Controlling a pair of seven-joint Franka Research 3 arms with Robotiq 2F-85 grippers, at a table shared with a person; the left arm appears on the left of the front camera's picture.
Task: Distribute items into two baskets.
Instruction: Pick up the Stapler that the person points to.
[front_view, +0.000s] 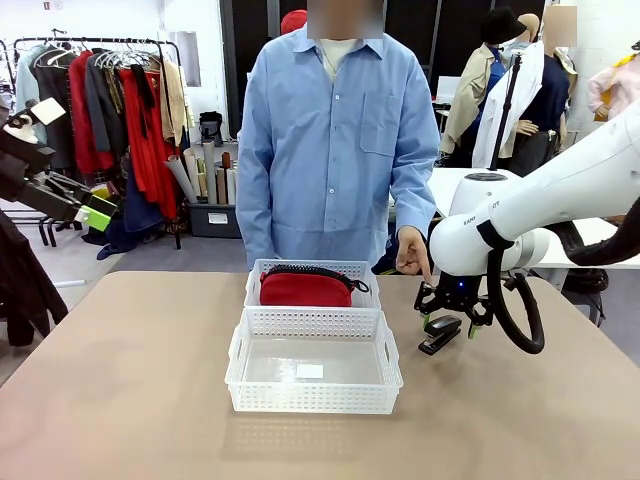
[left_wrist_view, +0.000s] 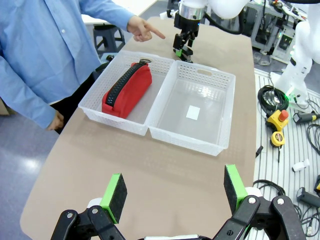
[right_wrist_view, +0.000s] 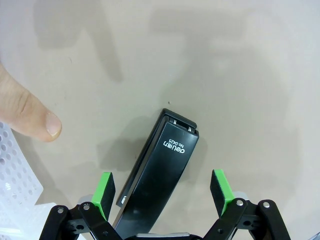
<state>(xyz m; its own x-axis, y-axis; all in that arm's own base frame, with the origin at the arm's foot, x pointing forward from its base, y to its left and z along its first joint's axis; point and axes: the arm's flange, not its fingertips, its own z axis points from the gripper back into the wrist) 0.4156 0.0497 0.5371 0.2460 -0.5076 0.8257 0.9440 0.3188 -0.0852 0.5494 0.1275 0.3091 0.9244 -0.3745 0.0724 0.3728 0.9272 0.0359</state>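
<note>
Table (front_view: 120, 400), clothes racks behind | pouch (front_view: 305, 288) in far basket (front_view: 262, 270), near basket (front_view: 312, 400) free for stapler (right_wrist_view: 167, 155), lying on table beside them | finger (front_view: 410, 255) pointed at it | right gripper (front_view: 447, 322) jaws apart astride it, likely to grasp | left gripper (left_wrist_view: 174, 190) jaws apart, clear.

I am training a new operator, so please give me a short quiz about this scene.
1. Which item lies directly on the table?
2. True or false: the pouch lies in the far basket.
3. The right gripper is: A) shut on the pouch; B) open, one finger each side of the stapler; C) inside the near basket.
Key: 1 stapler; 2 true; 3 B.
</note>
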